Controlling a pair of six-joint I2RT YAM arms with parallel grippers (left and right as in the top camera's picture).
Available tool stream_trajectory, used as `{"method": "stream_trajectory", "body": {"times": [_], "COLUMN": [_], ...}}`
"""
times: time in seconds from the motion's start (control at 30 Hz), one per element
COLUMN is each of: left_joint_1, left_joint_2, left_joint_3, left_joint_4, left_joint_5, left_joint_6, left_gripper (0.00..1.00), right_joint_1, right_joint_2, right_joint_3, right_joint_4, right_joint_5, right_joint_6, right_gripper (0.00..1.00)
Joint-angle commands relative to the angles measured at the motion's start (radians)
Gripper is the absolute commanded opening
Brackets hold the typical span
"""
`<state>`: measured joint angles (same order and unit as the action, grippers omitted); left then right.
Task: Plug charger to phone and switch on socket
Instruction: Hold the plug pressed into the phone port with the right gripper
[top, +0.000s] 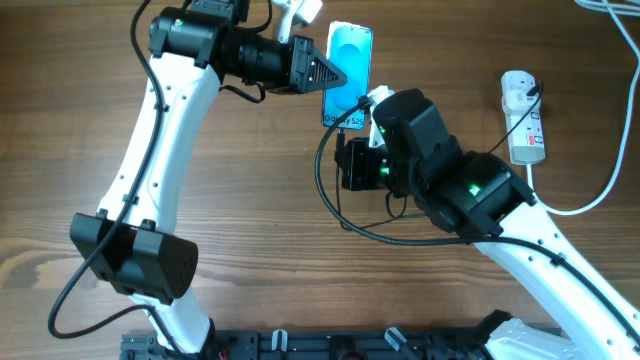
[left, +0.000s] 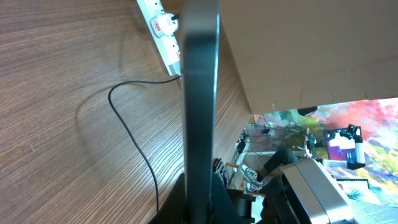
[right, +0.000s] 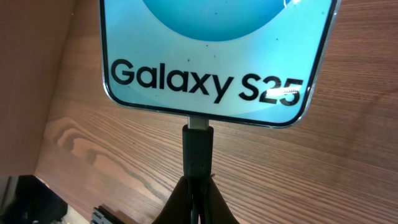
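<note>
From overhead I see the phone (top: 352, 60) at the far middle of the surface (top: 260, 220). My left end effector (top: 328, 72) sits at its left edge and my right end effector (top: 372, 100) at its near end, where the charger (right: 198, 146) tip meets the middle of that edge. The charger's cable loops over the surface on the phone's near side. The socket (top: 524, 118) lies to the right, well apart from the phone.
</note>
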<state>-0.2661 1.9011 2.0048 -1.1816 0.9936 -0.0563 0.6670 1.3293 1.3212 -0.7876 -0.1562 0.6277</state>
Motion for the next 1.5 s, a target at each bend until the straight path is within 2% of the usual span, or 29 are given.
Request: {"method": "stream_trajectory", "body": {"times": [0.0, 1.47], "left_joint_1": [0.005, 0.005], "left_joint_2": [-0.022, -0.022], "left_joint_3": [0.005, 0.005], "left_joint_4": [-0.011, -0.015], "left_joint_5": [0.034, 0.034], "left_joint_6": [0.027, 0.049], "left_gripper": [0.04, 0.04], "right_joint_1": [-0.006, -0.006], "right_joint_2": [-0.011, -0.011], "right_joint_3": [0.017, 0.017], "right_joint_4": [0.017, 0.036], "right_joint_5": [0.063, 0.081], "right_joint_6": [0.0, -0.002], "right_gripper": [0.04, 0.04]}}
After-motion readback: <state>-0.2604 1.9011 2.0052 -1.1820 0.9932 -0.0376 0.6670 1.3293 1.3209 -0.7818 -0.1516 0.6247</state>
